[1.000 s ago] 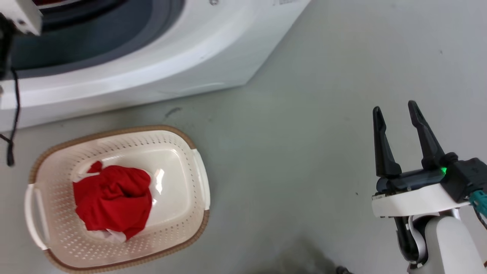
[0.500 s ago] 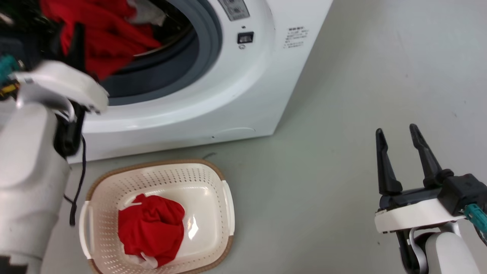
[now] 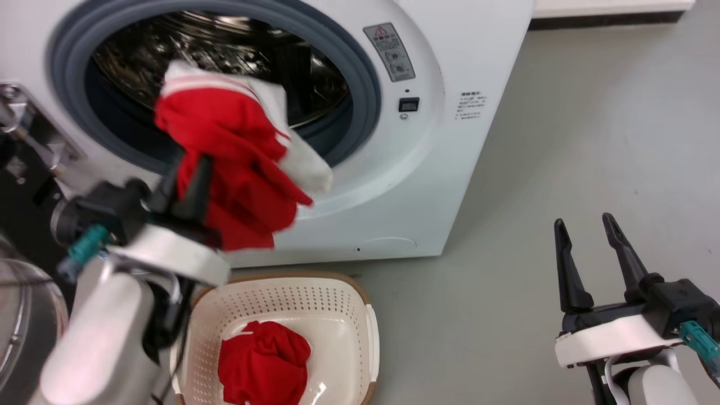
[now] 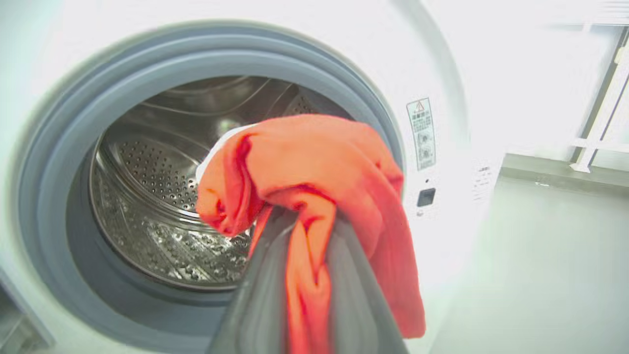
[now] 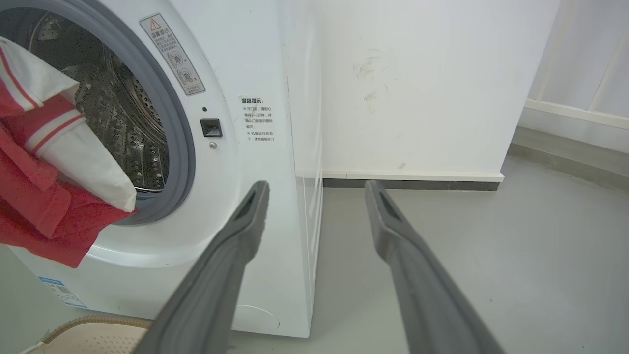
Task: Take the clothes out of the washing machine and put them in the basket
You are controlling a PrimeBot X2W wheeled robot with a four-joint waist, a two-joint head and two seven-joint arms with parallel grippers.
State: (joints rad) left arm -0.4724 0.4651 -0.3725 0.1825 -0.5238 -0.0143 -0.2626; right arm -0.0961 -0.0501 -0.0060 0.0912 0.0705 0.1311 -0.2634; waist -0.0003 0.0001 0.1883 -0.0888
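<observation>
Head view: a red-and-white garment [image 3: 225, 129] hangs pinched in the left claw [image 3: 188, 169] before the washer [image 3: 450, 140], apparently clear of the drum [image 3: 225, 45]. More red clothes [image 3: 264, 363] lie in the basket [image 3: 292, 298] below. Right claw [image 3: 583, 222] gapes empty over the floor [image 3: 506, 292].

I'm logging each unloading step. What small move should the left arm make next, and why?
Probably lower the left gripper toward the basket: its jaws clamp a red garment hanging in front of the washing machine's opening, and the basket sits below, holding a second red garment.
</observation>
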